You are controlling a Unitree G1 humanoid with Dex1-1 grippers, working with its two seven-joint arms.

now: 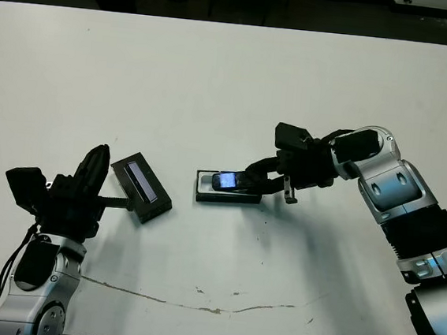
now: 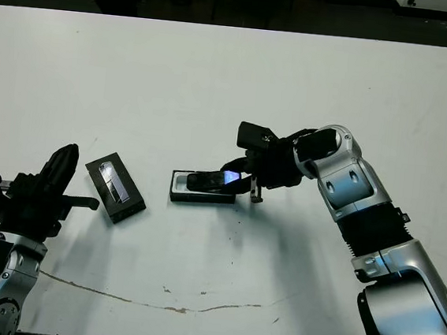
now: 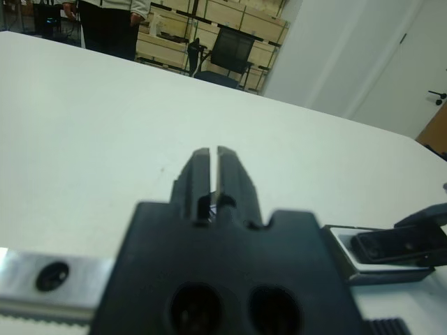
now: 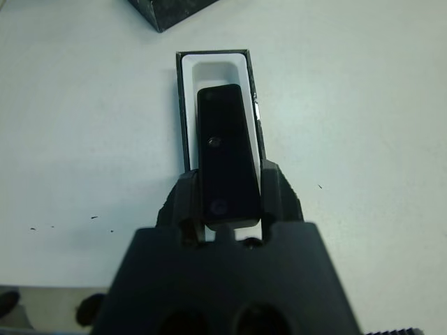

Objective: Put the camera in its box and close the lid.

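Two grippers are seen over the white table (image 1: 232,81). At the far left, the left gripper (image 3: 214,155) is held just beside the lid (image 1: 141,187), its fingers pressed together with only a hairline slit between them and nothing held. The lid lies flat on the table, stripe upward, apart from the box (image 4: 183,118), which sits near the table's middle. Over the box, the camera (image 4: 226,160) is clamped at its near end between the fingers of the right gripper (image 4: 228,202), and is lined up lengthwise with the white-lined tray, its far end reaching over the cavity. It is not yet seated. The placing step is judged to be in hand; next, the camera would need to be lowered level into the lining and released, after which the lid must be fetched.
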